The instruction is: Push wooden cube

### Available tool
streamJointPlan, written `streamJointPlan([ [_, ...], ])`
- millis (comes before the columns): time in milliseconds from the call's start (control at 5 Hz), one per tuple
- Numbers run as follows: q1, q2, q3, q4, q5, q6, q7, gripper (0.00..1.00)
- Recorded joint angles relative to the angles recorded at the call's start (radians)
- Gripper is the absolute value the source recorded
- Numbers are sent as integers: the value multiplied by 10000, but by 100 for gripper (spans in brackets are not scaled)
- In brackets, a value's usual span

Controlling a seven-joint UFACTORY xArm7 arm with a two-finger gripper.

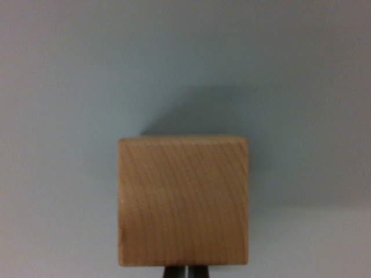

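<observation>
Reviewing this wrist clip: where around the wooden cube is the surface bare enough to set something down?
The pale surface is bare above the wooden cube, apart from its shadow, and on both sides out to the frame edges. The only crowded spot is the bottom edge, where the gripper tips sit right against the cube's near side.

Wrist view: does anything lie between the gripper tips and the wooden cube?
Nothing. In the wrist view the gripper tips show right at the wooden cube's lower edge, no gap visible.
</observation>
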Motion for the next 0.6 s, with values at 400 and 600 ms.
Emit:
streamJointPlan([
  [400, 2, 280, 11, 448, 13, 169, 12, 100],
  [600, 2, 280, 11, 448, 13, 169, 12, 100],
])
